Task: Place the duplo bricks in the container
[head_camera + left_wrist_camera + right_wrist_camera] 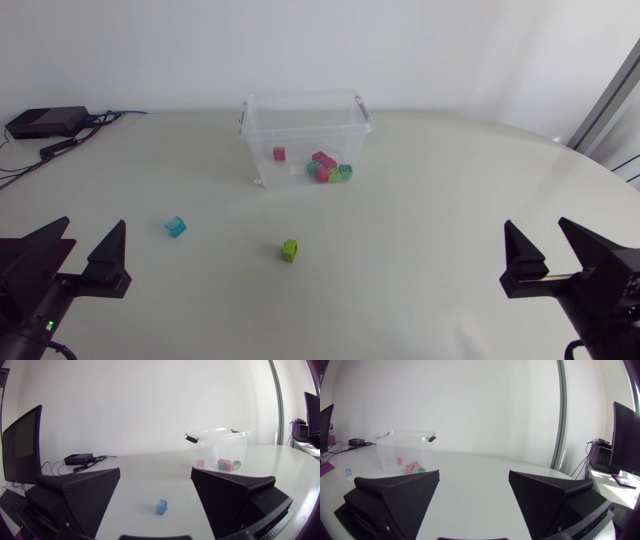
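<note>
A clear plastic container [306,137] stands at the table's far middle with several duplo bricks inside, pink, red and green. A blue brick [176,227] lies on the table left of centre. A green brick [290,250] lies near the middle, in front of the container. My left gripper [78,258] rests open at the near left. In the left wrist view the blue brick [161,507] lies ahead between the open fingers, with the container [218,449] farther off. My right gripper [552,258] stands open at the near right. The right wrist view shows the container [404,450] far beyond its fingers.
A black box [45,122] with cables sits at the table's far left edge.
</note>
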### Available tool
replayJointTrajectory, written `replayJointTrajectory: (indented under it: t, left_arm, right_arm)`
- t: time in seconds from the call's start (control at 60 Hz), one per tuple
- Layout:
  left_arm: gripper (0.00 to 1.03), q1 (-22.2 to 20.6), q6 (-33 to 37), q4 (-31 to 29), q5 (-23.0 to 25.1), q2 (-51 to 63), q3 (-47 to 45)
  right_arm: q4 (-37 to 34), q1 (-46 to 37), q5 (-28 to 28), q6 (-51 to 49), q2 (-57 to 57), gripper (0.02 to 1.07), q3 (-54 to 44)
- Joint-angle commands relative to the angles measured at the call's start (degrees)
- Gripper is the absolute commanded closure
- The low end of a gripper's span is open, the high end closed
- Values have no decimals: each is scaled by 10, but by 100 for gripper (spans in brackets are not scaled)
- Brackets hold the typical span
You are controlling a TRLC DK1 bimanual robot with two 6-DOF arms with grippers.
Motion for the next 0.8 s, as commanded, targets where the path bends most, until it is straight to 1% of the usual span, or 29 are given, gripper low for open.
replayJointTrajectory:
  t: [0.0,0.3,0.333,0.5,0.6,0.717,0.767,0.783]
  left_arm:
    - [4,2,-1,1,-4,-5,-12]
    - [5,3,3,2,-4,-7,-7]
    - [7,1,4,-3,-4,-7,1]
    - [7,-5,4,-18,-4,-2,43]
    - [7,-6,4,-18,-4,35,74]
    - [7,-7,2,-18,-4,115,129]
    - [7,-7,0,-18,-3,153,153]
    - [7,-7,-1,-18,-3,179,170]
  right_arm:
    - [6,6,-3,9,-3,7,-12]
    - [8,11,-3,9,-4,7,-8]
    - [7,12,-5,9,-4,7,-5]
    - [6,18,-9,10,12,7,34]
    - [11,27,-9,10,71,7,75]
    - [9,34,-12,11,166,7,133]
    - [1,42,-16,11,226,7,171]
    - [0,44,-16,11,239,7,180]
